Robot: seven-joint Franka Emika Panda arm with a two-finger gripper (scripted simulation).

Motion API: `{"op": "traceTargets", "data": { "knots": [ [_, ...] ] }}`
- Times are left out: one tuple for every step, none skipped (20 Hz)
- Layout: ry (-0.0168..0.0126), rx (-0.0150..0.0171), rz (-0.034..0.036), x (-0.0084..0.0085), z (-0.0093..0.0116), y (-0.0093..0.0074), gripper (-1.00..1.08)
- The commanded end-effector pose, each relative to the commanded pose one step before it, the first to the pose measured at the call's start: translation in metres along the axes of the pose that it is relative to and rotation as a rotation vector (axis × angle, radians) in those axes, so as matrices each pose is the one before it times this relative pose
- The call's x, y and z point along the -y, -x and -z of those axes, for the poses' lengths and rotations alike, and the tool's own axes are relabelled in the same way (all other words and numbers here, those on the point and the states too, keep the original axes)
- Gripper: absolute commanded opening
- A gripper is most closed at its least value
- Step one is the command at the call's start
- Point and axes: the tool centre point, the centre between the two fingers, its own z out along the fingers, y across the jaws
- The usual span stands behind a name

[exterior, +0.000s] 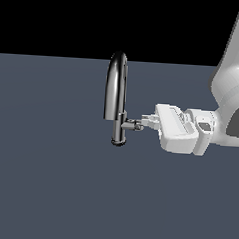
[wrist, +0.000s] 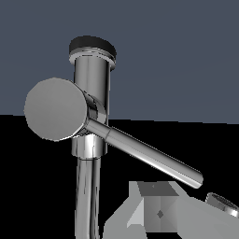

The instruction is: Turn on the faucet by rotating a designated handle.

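Note:
The chrome faucet (exterior: pixel 116 86) stands upright on its round base, its gooseneck spout arching high. A short stub juts from its lower body toward the exterior view's right, carrying the thin handle (exterior: pixel 135 125). In the wrist view the handle (wrist: pixel 144 151) is a slim lever slanting off the stub's round end cap (wrist: pixel 53 109), in front of the faucet (wrist: pixel 91 79) body. My gripper (exterior: pixel 143 123) reaches in level from the exterior view's right, with its tips right at the stub and lever. The gripper (wrist: pixel 158 205) looks shut with nothing held, its fingers close beside the lever's free end.
The faucet stands on a flat dark grey-blue floor (exterior: pixel 47 187) that runs in every direction under a black background. The white arm (exterior: pixel 234 83) rises at the exterior view's right edge.

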Motion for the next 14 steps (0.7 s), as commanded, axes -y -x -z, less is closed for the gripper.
{"op": "traceTargets", "data": {
  "knots": [
    [0.00148, 0.00026, -0.00081, -0.00141, -0.0005, -0.00532, -1.0],
    [0.00114, 0.00083, -0.00193, -0.00166, -0.00057, -0.00565, -1.0],
    [0.00112, 0.00081, -0.00189, -0.00165, -0.00056, -0.00561, -1.0],
    [0.00114, 0.00082, -0.00193, -0.00164, -0.00057, -0.0056, -1.0],
    [0.00112, 0.00081, -0.00189, -0.00163, -0.00056, -0.00556, -1.0],
    [0.00112, 0.0008, -0.0019, -0.00162, -0.00056, -0.00554, -1.0],
    [0.00111, 0.0008, -0.0019, -0.00161, -0.00056, -0.00552, -1.0],
    [0.00109, 0.00078, -0.00186, -0.0016, -0.00055, -0.00548, -1.0],
    [0.00109, 0.00078, -0.00186, -0.00158, -0.00054, -0.00546, -1.0],
    [0.00111, 0.00079, -0.0019, -0.00157, -0.00055, -0.00546, -1.0],
    [0.00109, 0.00077, -0.00186, -0.00155, -0.00054, -0.00541, -1.0],
    [0.00109, 0.00076, -0.00186, -0.00153, -0.00054, -0.00539, -1.0],
    [0.00104, 0.00072, -0.00178, -0.00151, -0.00051, -0.00532, -1.0],
    [0.0, 0.0, 0.0, 0.0, 0.0, 0.0, -1.0]
  ]
}}
